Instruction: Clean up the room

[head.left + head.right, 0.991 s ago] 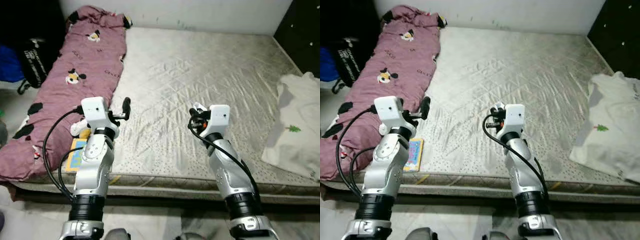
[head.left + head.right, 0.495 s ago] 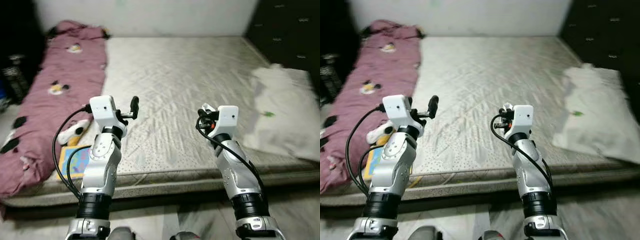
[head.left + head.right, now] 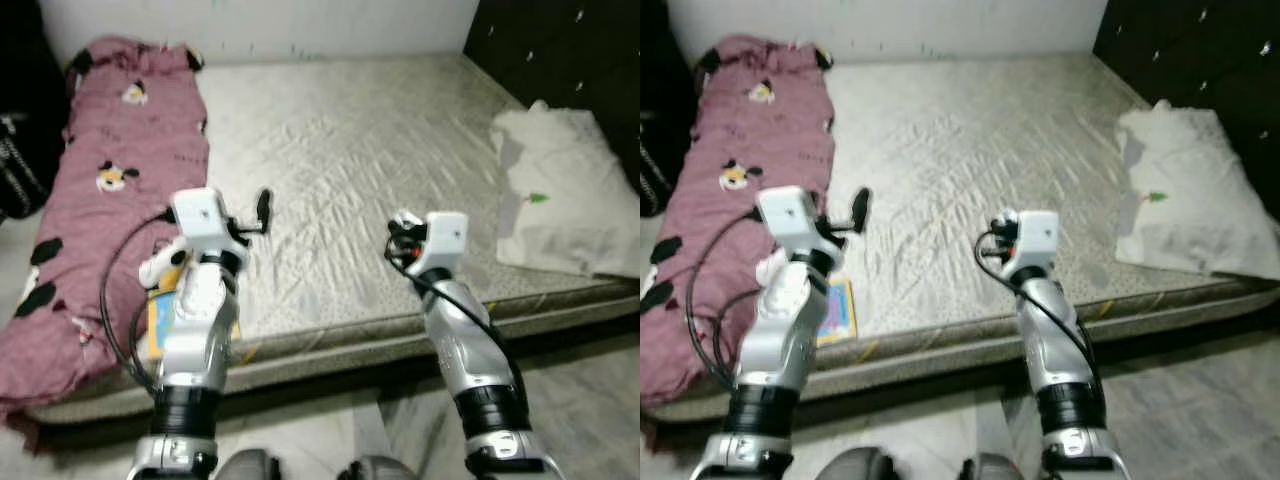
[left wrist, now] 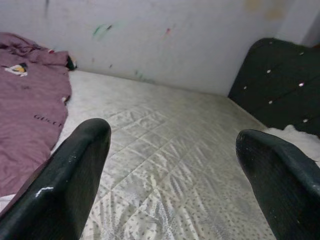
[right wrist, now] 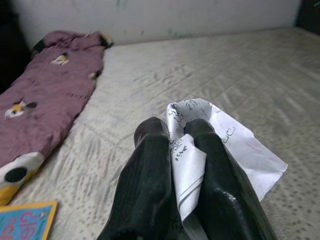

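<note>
My right gripper [image 5: 177, 131] is shut on a white printed wrapper [image 5: 225, 140], held above the near part of the grey mattress [image 3: 350, 150]; the same gripper [image 3: 398, 226] is seen from the head. To the left my left gripper [image 4: 172, 145] is open with nothing between its fingers, raised over the mattress near the maroon blanket [image 3: 100, 190]. A blue and yellow booklet [image 3: 837, 312] lies on the mattress's near left edge, beside a white and yellow cartoon print on the blanket.
A white garment [image 3: 560, 190] lies on the right side of the mattress. A dark tufted headboard [image 3: 1200, 50] stands at the right, a white wall [image 4: 150, 35] behind the bed. A black bag [image 3: 15, 165] sits at far left. Grey floor [image 3: 1200, 400] runs along the near side.
The whole view has shifted and turned, so the camera moved: the bed now lies more to the left and tilted, the headboard closer. Both arms have moved and turned too; the right still holds the wrapper.
</note>
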